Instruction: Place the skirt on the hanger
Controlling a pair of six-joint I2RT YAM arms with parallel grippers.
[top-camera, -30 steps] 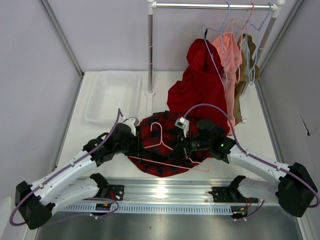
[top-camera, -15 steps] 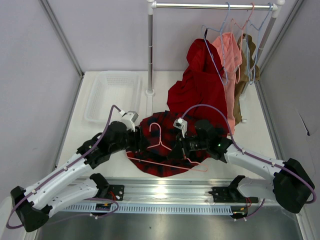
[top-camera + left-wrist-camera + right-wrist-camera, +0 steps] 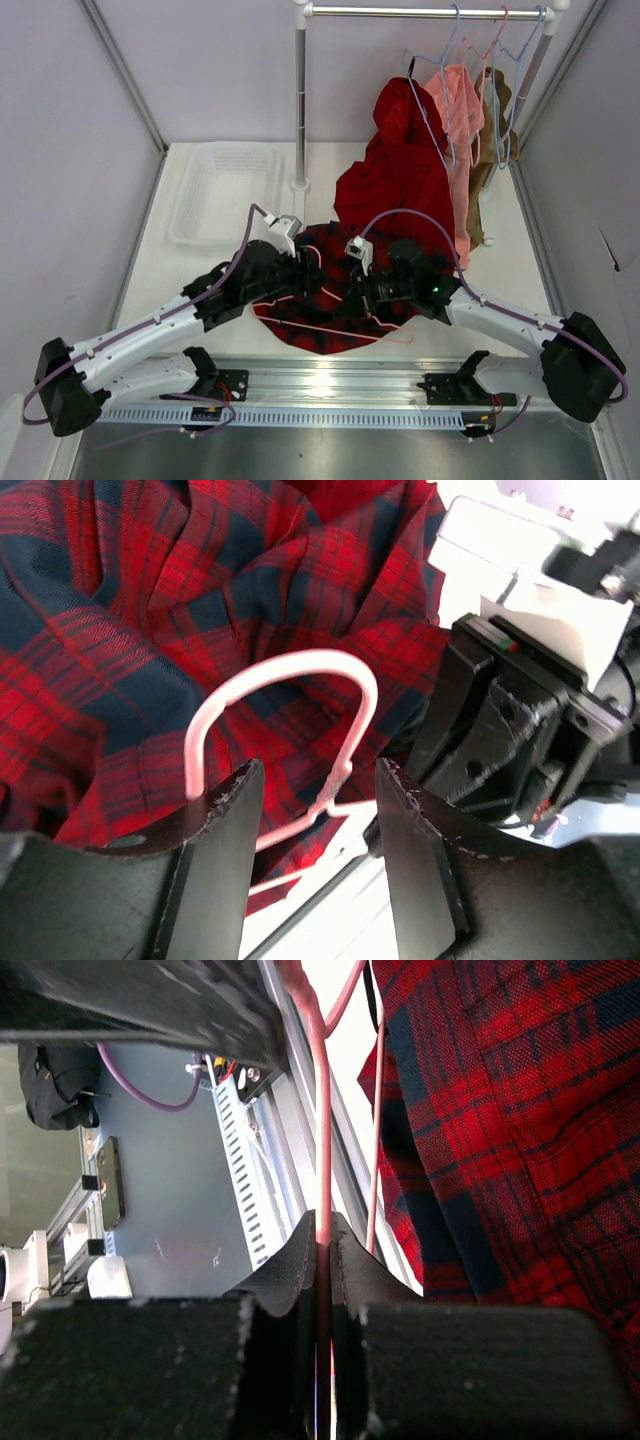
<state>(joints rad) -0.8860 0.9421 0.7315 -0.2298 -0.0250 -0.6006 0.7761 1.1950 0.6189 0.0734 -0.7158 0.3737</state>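
One pink hanger (image 3: pixel 322 1140) on plaid skirt (image 3: pixel 150 600), wire in right claw (image 3: pixel 322 1245).

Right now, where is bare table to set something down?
Bare table left of the skirt, in front of the white basket, and right of it, beside the red garment. Crowded mid-table: left gripper and right gripper meet over the skirt and hanger.

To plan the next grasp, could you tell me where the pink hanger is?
Top view: the hanger lies on the skirt at the near centre, clamped by the right gripper, its hook just ahead of the open left gripper.
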